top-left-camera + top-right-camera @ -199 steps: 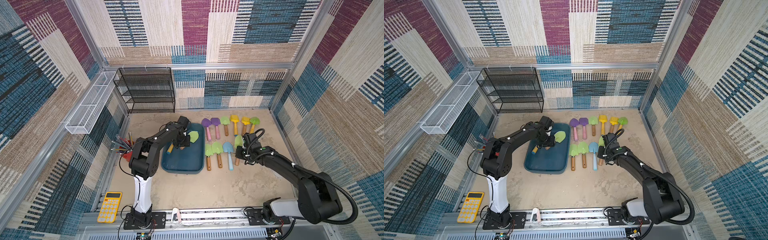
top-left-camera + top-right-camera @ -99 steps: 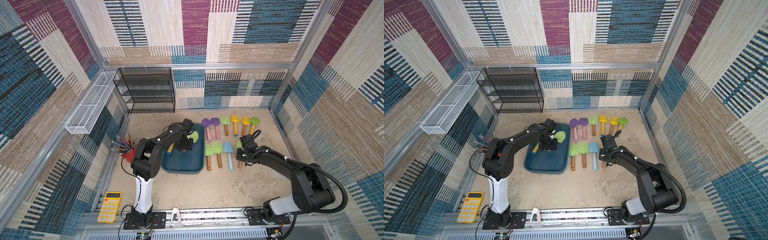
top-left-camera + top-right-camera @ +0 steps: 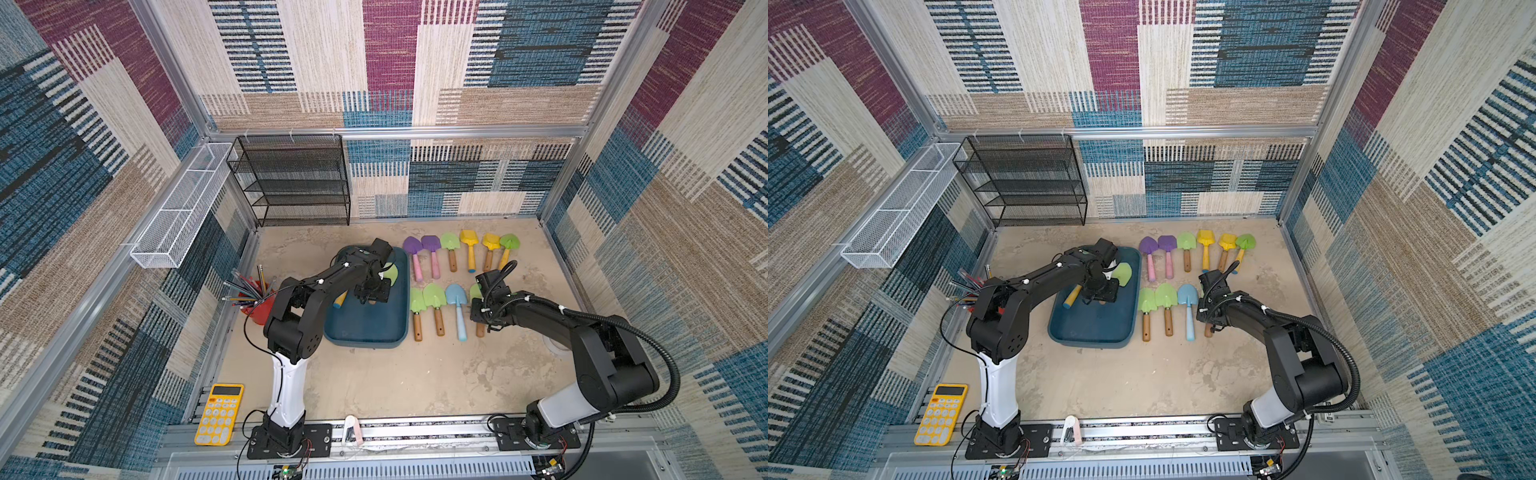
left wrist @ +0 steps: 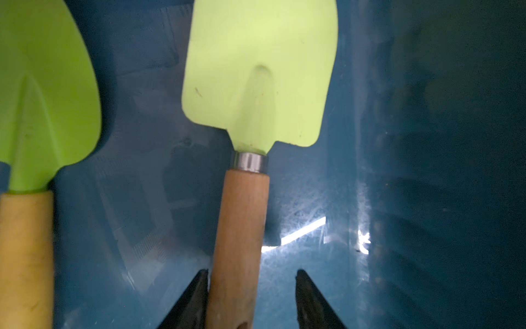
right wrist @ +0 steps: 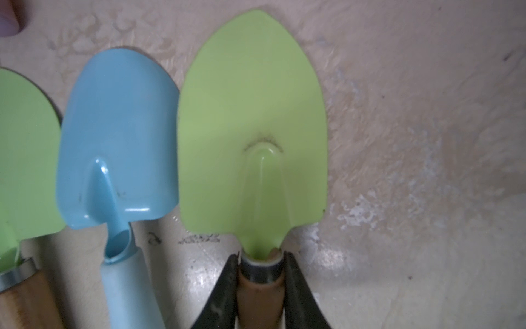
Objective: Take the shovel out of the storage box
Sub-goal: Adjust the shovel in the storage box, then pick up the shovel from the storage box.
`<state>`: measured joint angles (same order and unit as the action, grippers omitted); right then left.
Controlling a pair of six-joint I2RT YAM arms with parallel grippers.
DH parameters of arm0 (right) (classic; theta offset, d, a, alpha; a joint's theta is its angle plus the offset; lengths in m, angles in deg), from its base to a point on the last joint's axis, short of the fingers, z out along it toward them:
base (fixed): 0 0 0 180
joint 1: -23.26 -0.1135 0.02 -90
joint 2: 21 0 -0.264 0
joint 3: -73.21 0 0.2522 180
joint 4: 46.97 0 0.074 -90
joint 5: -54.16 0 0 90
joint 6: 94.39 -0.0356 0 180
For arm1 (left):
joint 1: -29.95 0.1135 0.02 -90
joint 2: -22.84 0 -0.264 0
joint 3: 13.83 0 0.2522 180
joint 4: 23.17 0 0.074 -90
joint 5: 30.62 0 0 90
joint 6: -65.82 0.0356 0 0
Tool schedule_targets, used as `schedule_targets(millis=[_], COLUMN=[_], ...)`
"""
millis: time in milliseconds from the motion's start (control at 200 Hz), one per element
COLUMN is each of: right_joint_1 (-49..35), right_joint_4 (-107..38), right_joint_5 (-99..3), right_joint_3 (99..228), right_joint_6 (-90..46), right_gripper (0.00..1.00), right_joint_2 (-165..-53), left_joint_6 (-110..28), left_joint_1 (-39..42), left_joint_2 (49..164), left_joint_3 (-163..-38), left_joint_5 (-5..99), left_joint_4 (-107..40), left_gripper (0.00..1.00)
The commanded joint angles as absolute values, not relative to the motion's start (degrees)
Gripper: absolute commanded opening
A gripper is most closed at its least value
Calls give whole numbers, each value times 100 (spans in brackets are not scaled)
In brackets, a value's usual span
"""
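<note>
Patchwork woven panels wall in a sandy beige surface [image 3: 395,382]. The storage box [image 3: 370,324] sits near its middle, and two rows of shovels lie on the box's 3 o'clock side. We see two shovels in the box: the wooden-handled shovel [image 4: 256,99], its pale green blade toward the 1 o'clock corner, and a yellow-handled shovel [image 4: 42,108] beside it toward 9 o'clock.

The left gripper [image 4: 251,272] straddles the wooden handle with its jaws apart. One finger touches the wood and the other stands off with a gap. We judge the step in hand to be the grasp before lifting. The next move calls for closing squarely on the handle, then rising clear of the low rim without snagging the neighbour.

The right gripper [image 5: 260,256] is clamped on the neck of the leaf-green shovel [image 5: 253,128]. That shovel lies flat on the surface just beside a blue shovel [image 5: 119,142], and we judge it ready for release.
</note>
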<state>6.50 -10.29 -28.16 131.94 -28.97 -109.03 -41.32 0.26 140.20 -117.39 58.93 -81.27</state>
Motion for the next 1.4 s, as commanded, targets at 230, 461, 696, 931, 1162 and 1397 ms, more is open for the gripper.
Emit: schedule_targets(millis=[230, 461, 696, 931, 1162, 1397], right_joint_1=[650, 649, 651, 647, 650, 649], right_joint_4=[-1186, -1099, -1137, -1302, -1273, -1316], right_joint_5=[-2837, -2872, -2960, -3143, -3096, -3145], right_joint_3=[13197, 13211, 13252, 13174, 13171, 13144], right_joint_6=[-2860, -2917, -2939, -2954, -2886, -2884], right_gripper=[33, 44, 45, 44, 45, 45], right_joint_2=[-10827, -10225, -10023, -9998, -9812, -9807], left_joint_6=[-3943, -3834, -3719, -3554, -3486, -3490], left_joint_1=[-85, -197, -327, -405, -465, -494], left_joint_2=[14033, 14168, 14350, 14556, 14770, 14946], left_joint_3=[-11837, -12059, -12290, -12593, -12821, -12933], left_joint_5=[6004, 6511, 6906, 7228, 7406, 7486], left_joint_4=[-8258, -8522, -8762, -8981, -9210, -9336], left_gripper=[52, 48, 46, 33, 27, 30])
